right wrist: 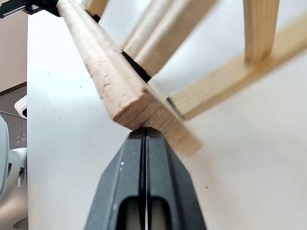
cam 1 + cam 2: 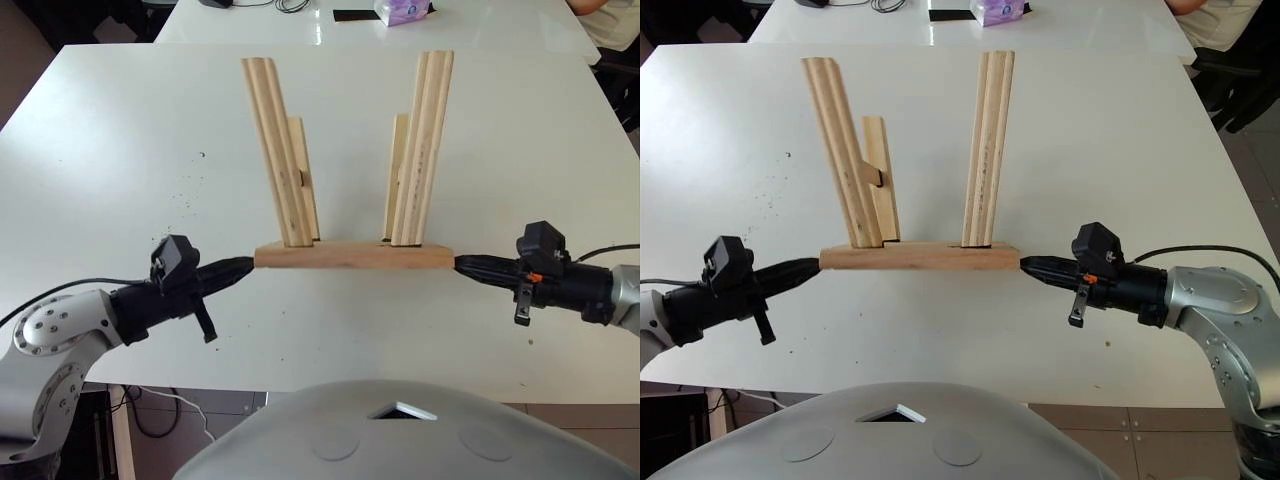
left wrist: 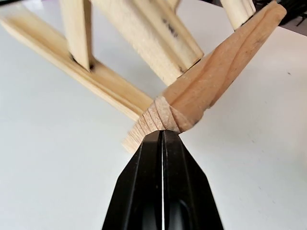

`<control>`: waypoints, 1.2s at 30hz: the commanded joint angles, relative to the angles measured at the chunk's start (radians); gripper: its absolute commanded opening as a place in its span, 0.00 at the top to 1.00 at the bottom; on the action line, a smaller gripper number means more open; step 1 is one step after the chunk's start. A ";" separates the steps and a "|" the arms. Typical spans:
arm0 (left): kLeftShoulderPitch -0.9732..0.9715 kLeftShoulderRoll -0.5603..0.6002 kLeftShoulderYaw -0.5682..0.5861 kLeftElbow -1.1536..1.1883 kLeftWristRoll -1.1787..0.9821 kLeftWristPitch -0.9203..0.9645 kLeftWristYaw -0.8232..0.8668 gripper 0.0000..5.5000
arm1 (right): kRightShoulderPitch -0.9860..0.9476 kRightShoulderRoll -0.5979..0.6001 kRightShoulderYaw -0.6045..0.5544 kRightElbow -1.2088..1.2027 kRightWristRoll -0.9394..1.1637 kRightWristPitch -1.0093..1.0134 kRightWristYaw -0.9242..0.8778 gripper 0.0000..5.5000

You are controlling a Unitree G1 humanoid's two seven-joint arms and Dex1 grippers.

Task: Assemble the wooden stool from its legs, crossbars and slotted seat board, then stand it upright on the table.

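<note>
Stool [image 2: 345,170] is held assembled and tilted between the arms, left gripper [image 2: 245,266] and right gripper [image 2: 462,264] closed, tips pressing the seat board's [image 2: 350,256] ends; standing it upright probably remains, needing both arms rotating together

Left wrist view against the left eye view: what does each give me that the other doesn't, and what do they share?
Left wrist view: a close look at the left gripper, fingers shut, tips butted against the end grain of the seat board rather than clamped round it. Left eye view: the right gripper pressed to the board's opposite end, and two legs at full length with another leg beside each. Shared: the board, the leg bases joined to it, and the white table.
</note>
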 commanded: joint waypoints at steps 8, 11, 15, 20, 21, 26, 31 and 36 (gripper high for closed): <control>-0.063 -0.059 -0.179 -0.023 0.023 -0.040 -0.033 1.00 | -0.071 0.066 0.120 0.005 0.048 -0.051 0.035 1.00; -0.070 -0.079 -0.204 0.041 0.094 -0.085 -0.020 1.00 | -0.047 0.075 0.143 0.048 -0.007 -0.080 0.033 1.00; -0.075 -0.093 -0.200 0.082 0.110 -0.110 -0.011 1.00 | -0.052 0.078 0.143 0.096 -0.035 -0.120 0.028 1.00; -0.098 -0.082 -0.147 0.112 0.083 -0.095 -0.004 1.00 | -0.068 0.054 0.122 0.153 -0.060 -0.164 0.036 1.00; -0.095 -0.068 -0.137 0.124 0.093 -0.098 -0.011 1.00 | -0.065 0.046 0.115 0.171 -0.070 -0.176 0.041 1.00; -0.089 -0.014 -0.078 0.253 0.143 -0.145 -0.067 1.00 | -0.041 0.000 0.087 0.299 -0.147 -0.260 0.081 1.00; -0.087 0.034 -0.104 0.459 0.288 -0.284 -0.127 1.00 | -0.052 -0.017 0.105 0.385 -0.213 -0.335 0.104 1.00; -0.162 0.006 -0.275 0.615 0.433 -0.404 -0.167 0.92 | -0.136 0.041 0.294 0.519 -0.381 -0.459 0.092 0.92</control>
